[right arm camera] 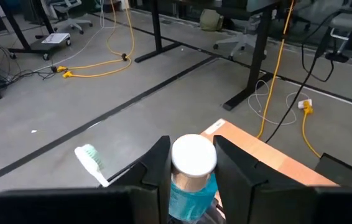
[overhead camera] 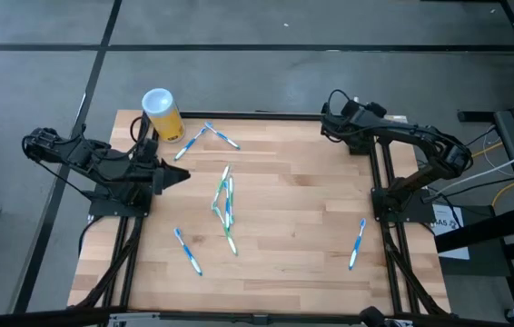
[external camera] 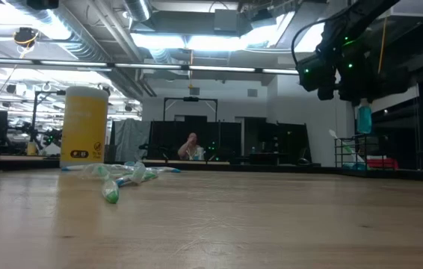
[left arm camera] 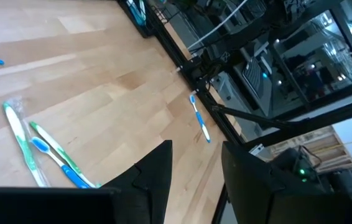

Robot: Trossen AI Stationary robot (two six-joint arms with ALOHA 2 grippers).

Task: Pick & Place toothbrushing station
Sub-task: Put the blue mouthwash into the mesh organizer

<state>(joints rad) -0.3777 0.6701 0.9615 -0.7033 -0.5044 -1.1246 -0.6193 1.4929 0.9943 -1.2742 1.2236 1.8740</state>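
A black toothbrushing station is showing at the table's far right edge, while the right hand (right arm camera: pixel 190 149) is gripping a blue white-capped container (right arm camera: pixel 193 163) above the far edge and the left hand (left arm camera: pixel 194 155) is hovering open and empty.

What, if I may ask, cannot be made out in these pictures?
- Blue item in the right gripper: right wrist view, lower part cut by fingers and edge; its kind unclear.
- Person: low view, too far and small.
- Toothbrush heap: high view, too small to count.
- Black station: high view, hidden by the right arm.
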